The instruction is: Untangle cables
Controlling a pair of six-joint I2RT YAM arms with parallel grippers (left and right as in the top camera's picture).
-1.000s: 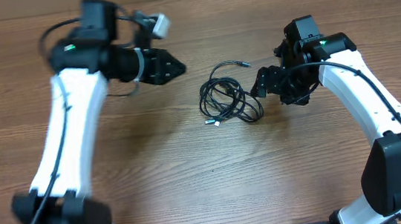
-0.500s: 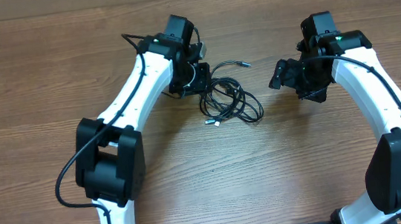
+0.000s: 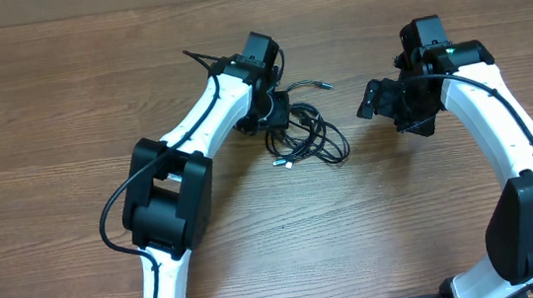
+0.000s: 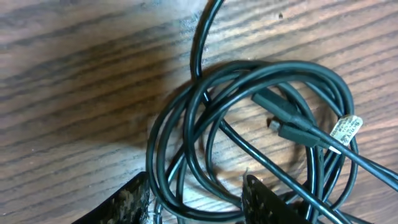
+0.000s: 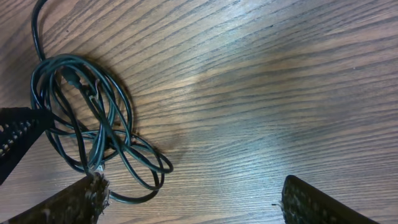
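— While the left gripper [image 4: 196,202] has its fingers [image 4: 127,202] apart, where are the cables [image 4: 280,115]?
— Some lie right between them. I think it should pinch several together. The right gripper [image 5: 193,199] is wide apart too, with nothing in it.

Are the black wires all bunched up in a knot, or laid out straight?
Bunched up. The cables lie in one coiled heap on the table, their loops crossing over each other, with one end trailing out.
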